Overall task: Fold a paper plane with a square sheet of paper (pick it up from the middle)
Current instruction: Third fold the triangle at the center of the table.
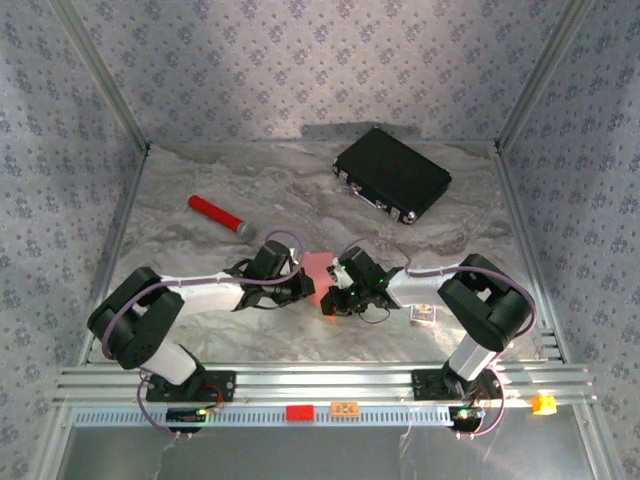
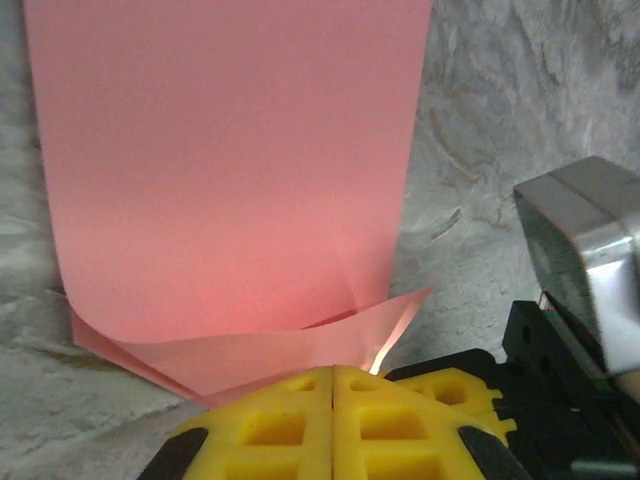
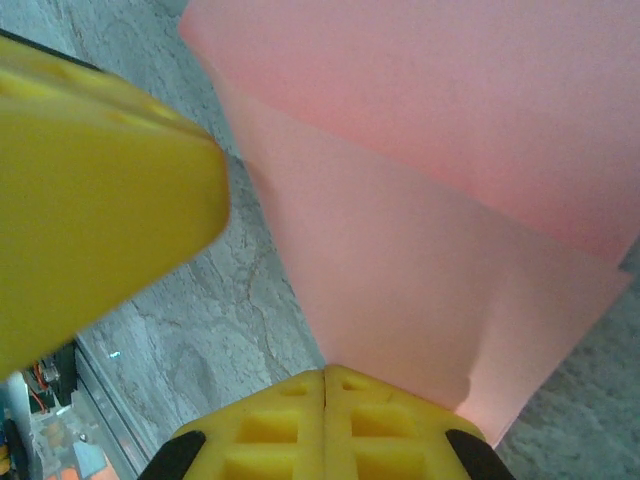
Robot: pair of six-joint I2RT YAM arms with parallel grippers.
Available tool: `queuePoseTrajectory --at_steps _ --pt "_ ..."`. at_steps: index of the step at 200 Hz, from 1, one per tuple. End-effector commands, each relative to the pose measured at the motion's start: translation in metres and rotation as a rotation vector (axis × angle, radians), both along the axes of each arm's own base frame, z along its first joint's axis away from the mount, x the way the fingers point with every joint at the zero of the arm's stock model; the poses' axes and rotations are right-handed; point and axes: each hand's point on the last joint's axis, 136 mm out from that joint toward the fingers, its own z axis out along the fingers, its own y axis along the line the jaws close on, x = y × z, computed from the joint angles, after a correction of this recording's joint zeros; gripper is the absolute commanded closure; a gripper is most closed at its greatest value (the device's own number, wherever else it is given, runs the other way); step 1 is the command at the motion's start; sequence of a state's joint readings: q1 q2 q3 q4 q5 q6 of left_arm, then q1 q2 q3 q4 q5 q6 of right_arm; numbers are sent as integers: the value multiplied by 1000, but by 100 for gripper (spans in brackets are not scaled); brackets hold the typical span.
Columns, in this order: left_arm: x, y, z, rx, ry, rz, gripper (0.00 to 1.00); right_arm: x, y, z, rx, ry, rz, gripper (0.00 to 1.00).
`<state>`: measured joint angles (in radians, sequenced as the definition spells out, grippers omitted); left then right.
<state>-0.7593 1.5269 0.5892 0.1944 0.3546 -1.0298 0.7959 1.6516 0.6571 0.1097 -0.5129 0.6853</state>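
Observation:
The square sheet of paper [image 1: 317, 268], salmon pink, sits between my two grippers at the middle of the marble table. It is folded over into layers [image 2: 230, 170], with a lower flap jutting right. My left gripper [image 2: 332, 372] is shut, and the sheet's near edge runs into its yellow tips. My right gripper [image 3: 325, 373] is shut on the same folded end of the paper [image 3: 430, 200]. In the top view the left gripper [image 1: 300, 284] and right gripper [image 1: 334, 296] almost touch. One left finger [image 3: 90, 200] looms at the upper left of the right wrist view.
A black case [image 1: 392, 175] lies at the back right. A red cylinder with a grey cap [image 1: 220, 216] lies at the left. A small printed card [image 1: 425, 316] rests by the right arm. Metal frame posts and patterned walls enclose the table; a rail [image 1: 320, 385] runs along the front.

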Motion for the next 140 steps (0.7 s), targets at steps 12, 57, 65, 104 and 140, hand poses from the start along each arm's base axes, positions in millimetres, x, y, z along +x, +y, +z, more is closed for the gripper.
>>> queuePoseTrajectory --at_steps 12,57,65,104,140 --pt "1 -7 -19 16 35 13 96 -16 -25 -29 -117 87 -29 100" --pt "4 16 -45 90 82 84 98 -18 -27 -31 -124 92 -29 100" --pt "5 19 -46 93 83 88 98 -19 -27 -31 -124 93 -24 100" --pt "11 25 -41 89 76 77 98 -17 -21 -23 -76 85 -27 100" --pt "6 21 -44 78 94 54 99 -3 -7 6 10 35 -25 98"
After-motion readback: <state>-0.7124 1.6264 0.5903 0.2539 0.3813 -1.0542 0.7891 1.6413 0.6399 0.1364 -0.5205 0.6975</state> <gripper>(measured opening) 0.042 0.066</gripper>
